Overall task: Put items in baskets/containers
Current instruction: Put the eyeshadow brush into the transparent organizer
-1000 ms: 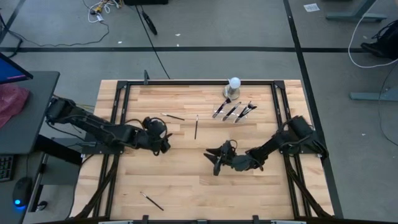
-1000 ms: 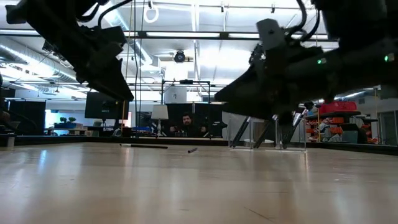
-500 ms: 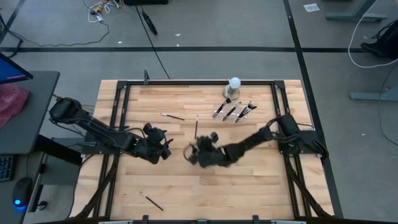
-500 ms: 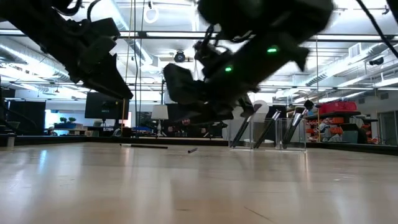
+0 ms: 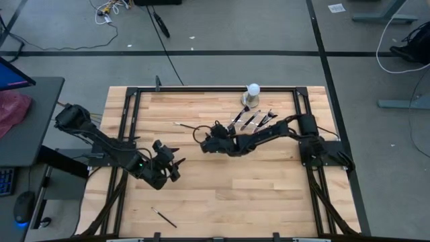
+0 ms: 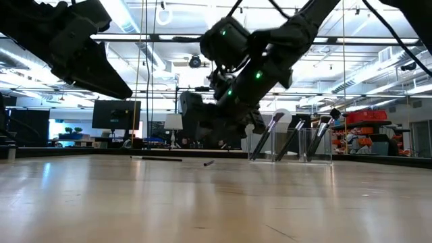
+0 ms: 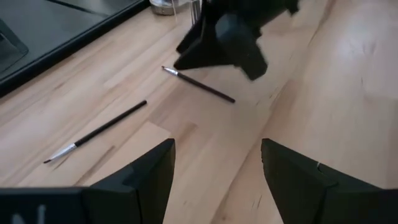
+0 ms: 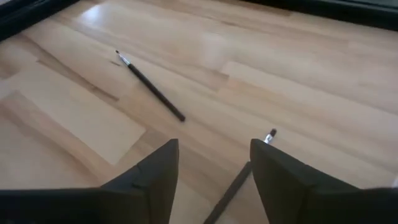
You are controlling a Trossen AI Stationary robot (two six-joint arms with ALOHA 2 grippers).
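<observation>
My fingers (image 8: pixel 154 177): two dark pads at the near edge of the frame, spread with a clear gap between them.
My gripper (image 8: pixel 214 180): parted, nothing held, hanging over a brush on the wood.
Table (image 8: pixel 298 81): pale wooden planks with mixed light and tan boards, filling almost the whole frame.
First brush (image 8: pixel 151 86): slim dark handle, lying flat and diagonal on the wood, small pale tip at its far end, well apart from my fingers.
Second brush (image 8: pixel 239 177): dark handle with a silver ferrule at its far end, lying flat, running into the gap between my fingers.
Far edge: a dark band runs along the table's border.
</observation>
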